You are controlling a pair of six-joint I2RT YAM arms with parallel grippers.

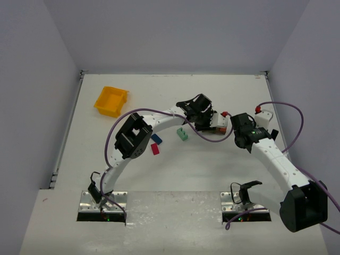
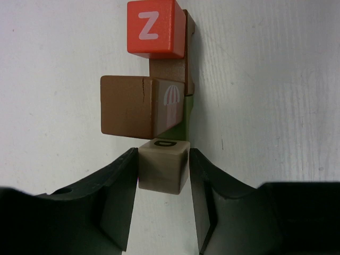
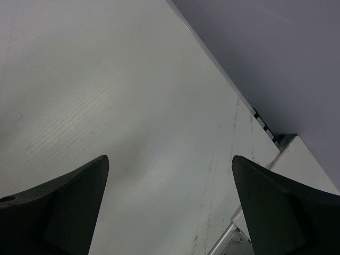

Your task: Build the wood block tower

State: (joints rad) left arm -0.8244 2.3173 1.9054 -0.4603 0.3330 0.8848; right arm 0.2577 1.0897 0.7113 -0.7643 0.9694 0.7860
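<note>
On the red block [image 2: 151, 27], white Z

Table [image 1: 212, 170] with blocks [image 1: 182, 134], yellow tray [image 1: 111, 101]

place: robot lab cell | cues: white table [image 1: 186, 172] boxed by grey panels [image 1: 175, 32], left arm [image 1: 159, 121] and right arm [image 1: 276, 159] bolted on
</note>
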